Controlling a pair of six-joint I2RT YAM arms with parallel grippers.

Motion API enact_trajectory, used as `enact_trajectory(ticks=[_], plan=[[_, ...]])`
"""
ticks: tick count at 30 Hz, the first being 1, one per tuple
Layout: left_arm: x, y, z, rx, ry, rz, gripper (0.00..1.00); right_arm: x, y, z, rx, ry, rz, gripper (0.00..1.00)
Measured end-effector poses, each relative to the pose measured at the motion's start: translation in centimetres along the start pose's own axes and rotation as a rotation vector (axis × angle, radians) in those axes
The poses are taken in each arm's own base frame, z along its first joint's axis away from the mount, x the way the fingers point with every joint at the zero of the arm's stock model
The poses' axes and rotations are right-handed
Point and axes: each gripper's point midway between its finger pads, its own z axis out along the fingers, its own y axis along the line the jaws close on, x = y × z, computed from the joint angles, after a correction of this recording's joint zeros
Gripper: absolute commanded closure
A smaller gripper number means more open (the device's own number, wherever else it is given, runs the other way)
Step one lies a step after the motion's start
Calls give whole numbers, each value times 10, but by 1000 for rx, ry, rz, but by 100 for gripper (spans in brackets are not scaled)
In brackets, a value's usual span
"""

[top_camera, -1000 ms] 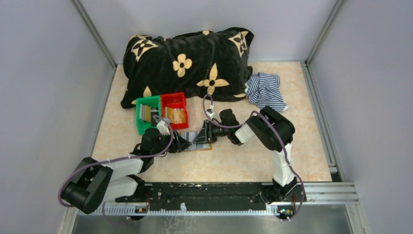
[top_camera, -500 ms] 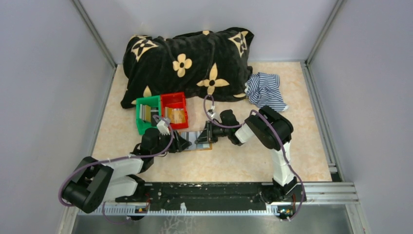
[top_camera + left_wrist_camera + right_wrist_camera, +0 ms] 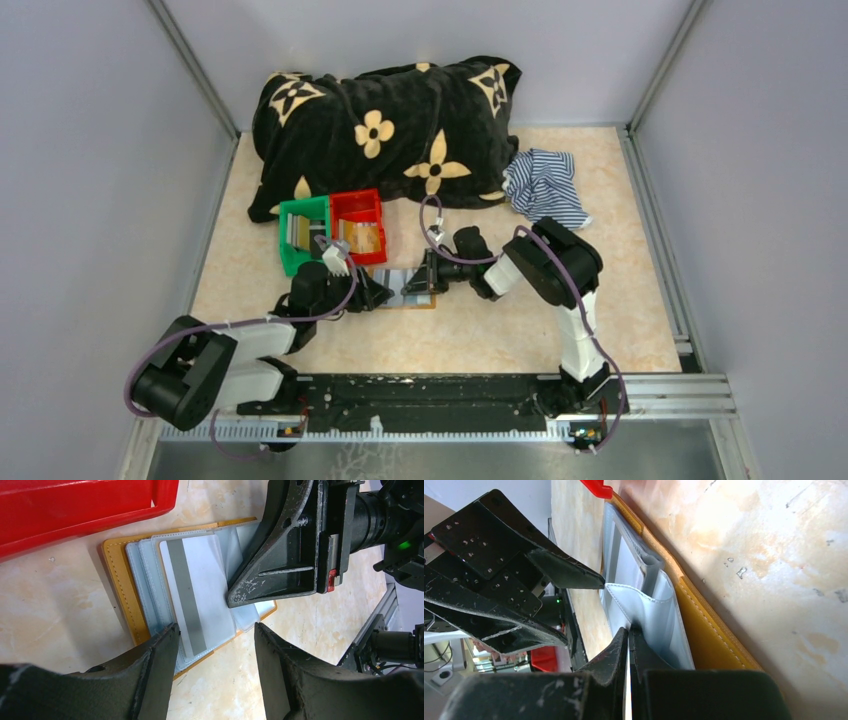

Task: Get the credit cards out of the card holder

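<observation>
The card holder [image 3: 117, 575] lies open with a grey-striped card [image 3: 197, 587] sleeved inside, the right gripper [image 3: 628, 630] pinched shut on its clear sleeve [image 3: 649, 605], the left gripper [image 3: 215, 628] open over its edge.

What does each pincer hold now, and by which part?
The right pincer pinches a clear inner sleeve of the card holder at its free edge. The left pincer is open, holding nothing.

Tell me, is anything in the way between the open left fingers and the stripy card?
Only a clear sleeve: the stripy card looks tucked inside it, in the card holder. The left fingers stand open beside it, nothing else between. The right fingers pinch a sleeve edge nearby.
</observation>
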Motion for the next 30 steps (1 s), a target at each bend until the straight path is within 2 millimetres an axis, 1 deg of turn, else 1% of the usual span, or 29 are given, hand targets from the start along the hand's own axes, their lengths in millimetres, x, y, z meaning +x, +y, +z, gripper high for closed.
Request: enact_trajectory(ticks=[3, 9, 13, 21, 30], plan=[[0, 0, 0, 1, -1, 0, 36, 1, -1, -2, -2, -4, -3, 100], [2, -1, 2, 10, 8, -8, 36, 10, -2, -10, 10, 3, -4, 100], [3, -3, 5, 28, 12, -17, 36, 11, -4, -17, 27, 5, -14, 100], [3, -8, 10, 56, 25, -24, 36, 7, -11, -36, 81, 5, -41, 100], [3, -8, 11, 62, 28, -24, 36, 2, -18, -59, 159, 0, -91, 100]])
